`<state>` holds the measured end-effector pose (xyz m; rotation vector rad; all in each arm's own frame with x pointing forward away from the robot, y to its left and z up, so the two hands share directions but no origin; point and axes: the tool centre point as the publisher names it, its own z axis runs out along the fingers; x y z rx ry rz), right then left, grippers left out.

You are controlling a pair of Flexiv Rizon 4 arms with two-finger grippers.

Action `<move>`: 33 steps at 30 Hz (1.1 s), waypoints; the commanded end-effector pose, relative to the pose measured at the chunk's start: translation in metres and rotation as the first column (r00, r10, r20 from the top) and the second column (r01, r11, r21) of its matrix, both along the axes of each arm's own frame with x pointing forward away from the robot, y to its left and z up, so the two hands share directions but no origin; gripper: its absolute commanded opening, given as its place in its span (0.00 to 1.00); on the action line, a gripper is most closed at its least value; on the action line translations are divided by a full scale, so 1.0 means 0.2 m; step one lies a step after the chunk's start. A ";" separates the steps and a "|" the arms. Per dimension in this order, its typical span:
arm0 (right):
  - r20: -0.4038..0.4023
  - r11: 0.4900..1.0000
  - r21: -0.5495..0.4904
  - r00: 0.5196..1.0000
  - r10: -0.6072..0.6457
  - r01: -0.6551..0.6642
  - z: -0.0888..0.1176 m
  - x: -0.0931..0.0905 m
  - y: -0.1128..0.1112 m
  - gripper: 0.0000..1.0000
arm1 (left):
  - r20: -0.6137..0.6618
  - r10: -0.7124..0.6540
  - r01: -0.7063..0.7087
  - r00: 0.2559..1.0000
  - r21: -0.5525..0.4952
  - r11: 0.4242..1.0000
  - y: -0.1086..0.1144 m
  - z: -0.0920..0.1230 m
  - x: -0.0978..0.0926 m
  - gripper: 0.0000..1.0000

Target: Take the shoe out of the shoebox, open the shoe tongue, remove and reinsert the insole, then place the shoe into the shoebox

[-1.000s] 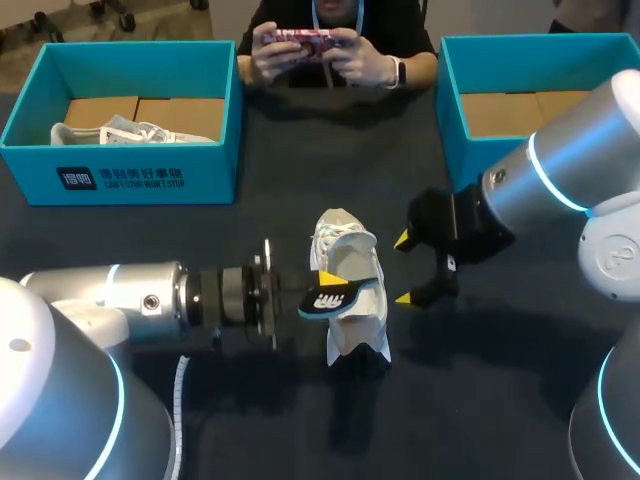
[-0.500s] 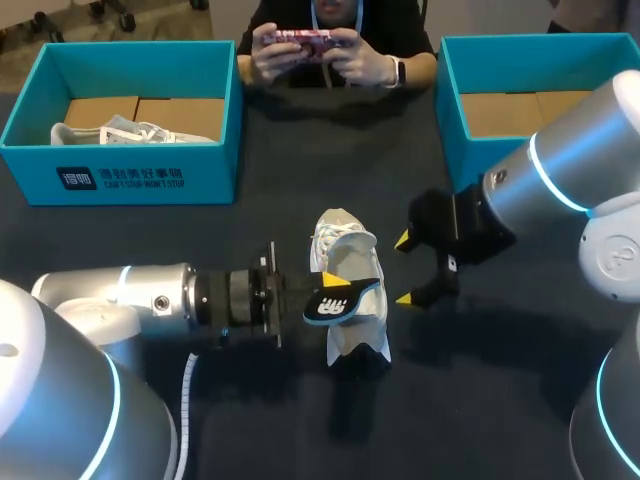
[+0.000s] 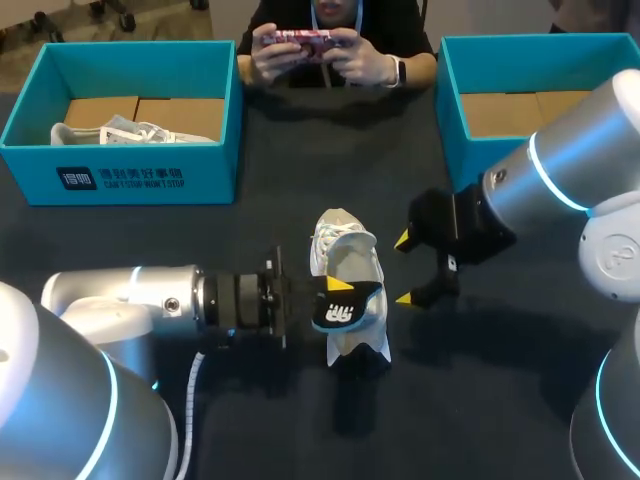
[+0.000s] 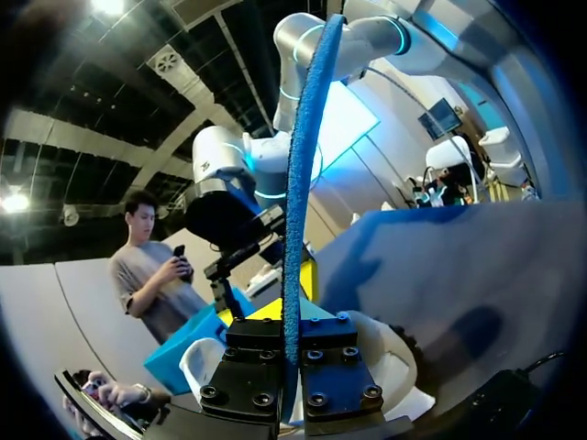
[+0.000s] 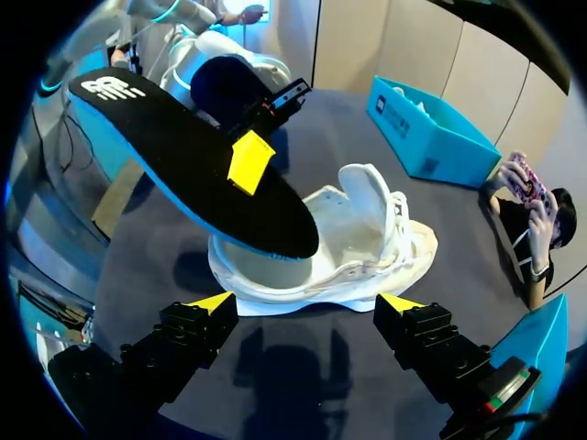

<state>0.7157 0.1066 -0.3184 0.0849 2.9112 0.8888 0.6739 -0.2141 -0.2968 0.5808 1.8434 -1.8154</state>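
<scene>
The white shoe stood on the dark table, well clear of both teal shoeboxes, its tongue pulled up and its mouth open. The left gripper was clamped on the insole, one yellow tip pressed against its black upper face. In the left wrist view the blue-edged insole ran edge-on between the closed fingers. In the right wrist view it hung slanted above the shoe, its lower end over the opening but not seated inside. The right gripper waited just beside the shoe, jaws wide apart and holding nothing, one finger towards each end of the sole.

Judging by this, the insole was out and reinsertion was the step in hand. The next move would call for the left arm to tip the insole's leading end down into the mouth and slide it towards the toe. The right gripper would likely need to steady the shoe, since a light shoe could skid or tip under the push
</scene>
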 end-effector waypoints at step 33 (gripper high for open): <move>0.002 1.000 0.000 1.000 -0.001 0.001 0.00 0.00 0.00 1.00 | 0.034 -0.001 -0.001 0.999 0.038 0.999 -0.10 -0.23 0.21 0.00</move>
